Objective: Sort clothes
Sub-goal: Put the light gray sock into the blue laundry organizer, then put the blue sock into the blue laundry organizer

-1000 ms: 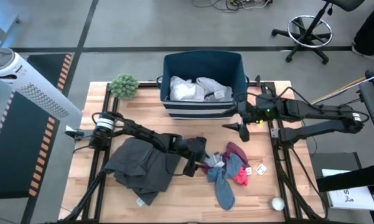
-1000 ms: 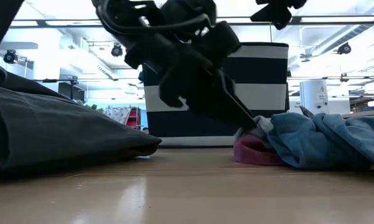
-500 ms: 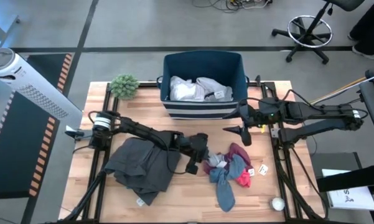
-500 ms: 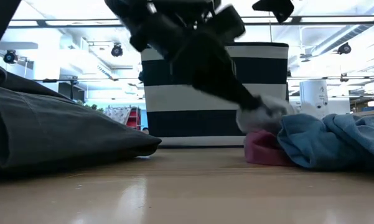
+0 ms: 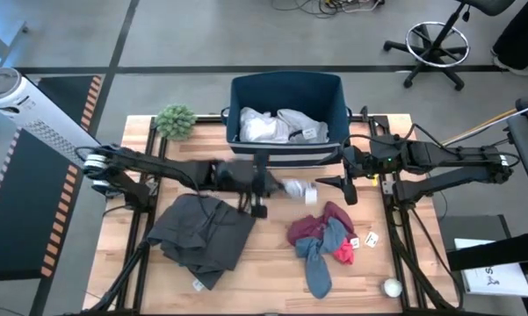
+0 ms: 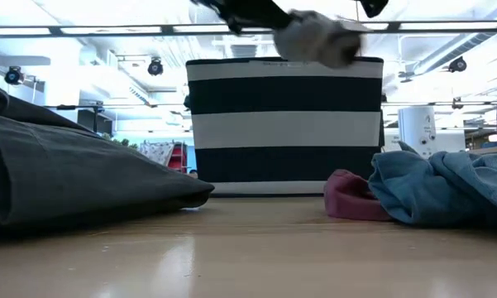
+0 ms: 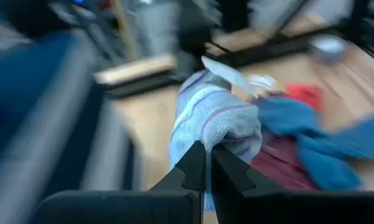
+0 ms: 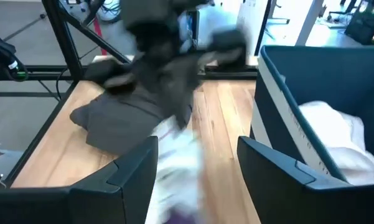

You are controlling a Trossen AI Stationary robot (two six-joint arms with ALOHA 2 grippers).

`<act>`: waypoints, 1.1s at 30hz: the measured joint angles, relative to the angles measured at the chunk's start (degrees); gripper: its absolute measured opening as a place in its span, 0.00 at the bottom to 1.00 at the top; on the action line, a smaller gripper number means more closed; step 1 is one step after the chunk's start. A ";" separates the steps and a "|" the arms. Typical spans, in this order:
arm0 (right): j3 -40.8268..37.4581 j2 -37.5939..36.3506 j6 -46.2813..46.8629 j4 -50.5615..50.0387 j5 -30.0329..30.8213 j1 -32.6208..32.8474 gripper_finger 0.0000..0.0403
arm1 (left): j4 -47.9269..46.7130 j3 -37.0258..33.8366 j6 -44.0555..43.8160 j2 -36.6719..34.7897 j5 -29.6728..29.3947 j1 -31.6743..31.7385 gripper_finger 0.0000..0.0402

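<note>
Sock [image 5: 297,188] in transit: left gripper [image 7: 206,163] is clamped on it, aloft.
Next, probably carry over bin [image 5: 246,88] ahead; right gripper [image 5: 334,186] waits open alongside.

you are looking at a lab or workshop: grey floor with hazard-striped tape [image 5: 63,189], rolling stool [image 5: 436,42], ceiling spotlights [image 6: 155,66], and a framed wooden desk [image 5: 272,263].

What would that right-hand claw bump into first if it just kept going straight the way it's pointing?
Probably the small pale grey sock that the shut left gripper carries in the air: the open right gripper points across the table straight toward it. Behind it lies the crumpled dark grey garment. Heights are hard to judge.
</note>
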 joint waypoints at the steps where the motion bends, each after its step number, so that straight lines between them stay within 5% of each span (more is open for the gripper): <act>1: 0.06 0.00 0.00 -0.01 0.00 0.00 0.51 | 0.24 -0.28 0.00 -1.47 -0.02 1.35 0.00; 9: 0.35 0.33 -0.17 0.02 0.01 0.00 0.51 | 1.74 0.50 2.70 -7.21 0.04 12.84 0.00; 21: 0.39 0.68 -0.39 -1.45 0.00 0.00 0.51 | -0.43 4.18 0.12 -3.07 9.38 27.83 0.02; 33: 0.39 0.79 0.71 -6.58 -0.11 1.14 0.51 | -2.51 3.78 4.42 -3.30 9.87 25.58 0.46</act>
